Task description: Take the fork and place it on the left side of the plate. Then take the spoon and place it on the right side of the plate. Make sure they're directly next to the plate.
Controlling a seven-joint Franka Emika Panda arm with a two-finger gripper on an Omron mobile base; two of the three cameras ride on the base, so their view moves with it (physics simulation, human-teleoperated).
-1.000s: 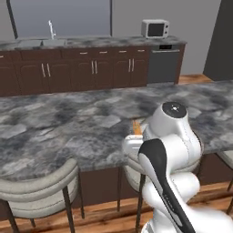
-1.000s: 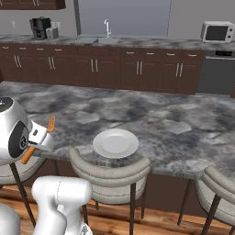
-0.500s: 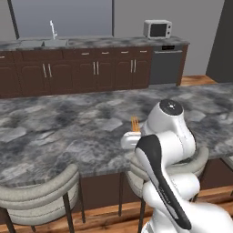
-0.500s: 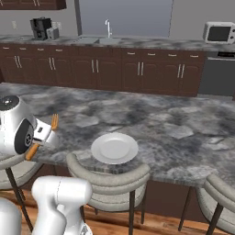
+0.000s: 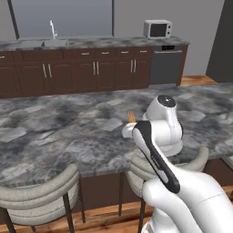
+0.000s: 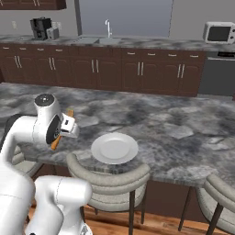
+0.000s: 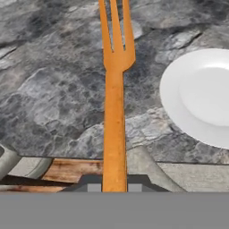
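A grey marbled surface (image 6: 183, 124) runs across a kitchen with dark cabinets (image 6: 114, 73) and a microwave (image 6: 219, 32) behind. The fingers (image 7: 114, 184) pinch the orange fork (image 7: 114, 112) by its handle end; held above the surface's near edge, left of the plate (image 6: 114, 148), its long axis runs along the gripper, tines pointing away from the hand

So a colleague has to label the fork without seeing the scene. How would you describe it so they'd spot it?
Find the marble island counter, then the white plate near its front edge. Just left, the gripper holds the fork above the counter: slim, bright orange, tines pointing away from the hand.
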